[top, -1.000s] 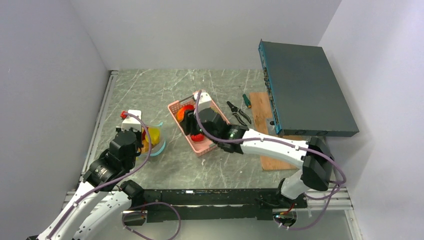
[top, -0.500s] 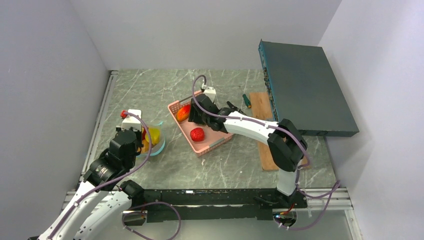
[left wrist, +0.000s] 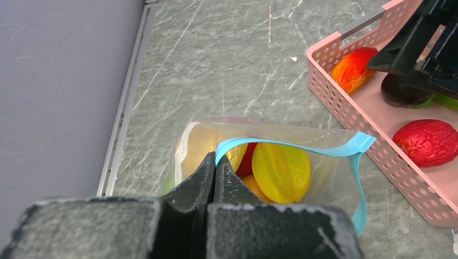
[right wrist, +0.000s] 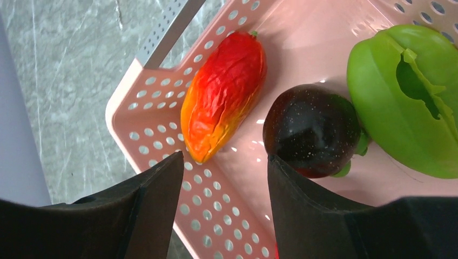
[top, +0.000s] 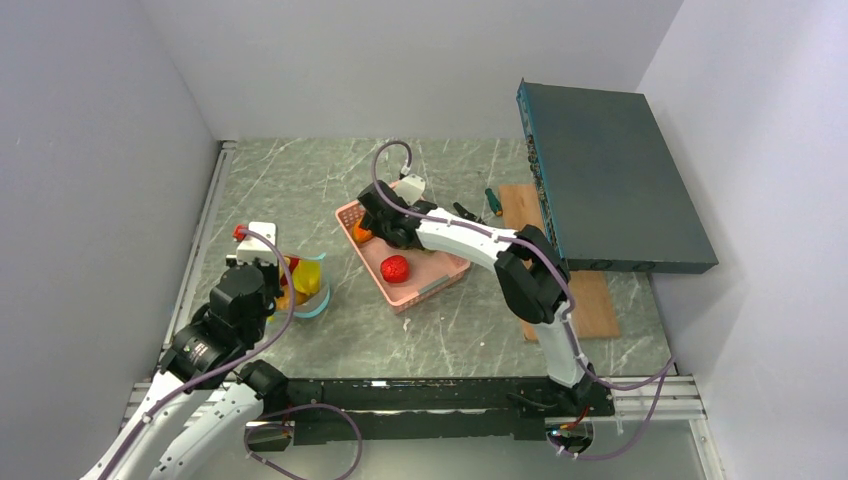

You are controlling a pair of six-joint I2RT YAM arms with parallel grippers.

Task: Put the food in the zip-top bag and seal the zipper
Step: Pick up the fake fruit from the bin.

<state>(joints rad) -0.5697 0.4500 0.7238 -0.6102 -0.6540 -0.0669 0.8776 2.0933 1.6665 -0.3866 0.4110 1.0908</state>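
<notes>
The left gripper (left wrist: 215, 164) had its fingers pressed together on the teal-blue zipper strip (left wrist: 302, 145) of the clear floppy plastic zip-top bag (left wrist: 329, 178), which sat on the grey marble table (left wrist: 227, 65), left of the pink slotted plastic basket (left wrist: 345, 105) and apart from it. A glossy yellow food piece (left wrist: 281, 171) showed inside the bag. The right gripper (right wrist: 221, 162) hung over the far left corner of the basket, fingers apart, holding nothing. Under it lay a red-orange elongated fruit (right wrist: 224, 97), a dark purple round piece (right wrist: 313, 129) and a green piece (right wrist: 405, 97).
</notes>
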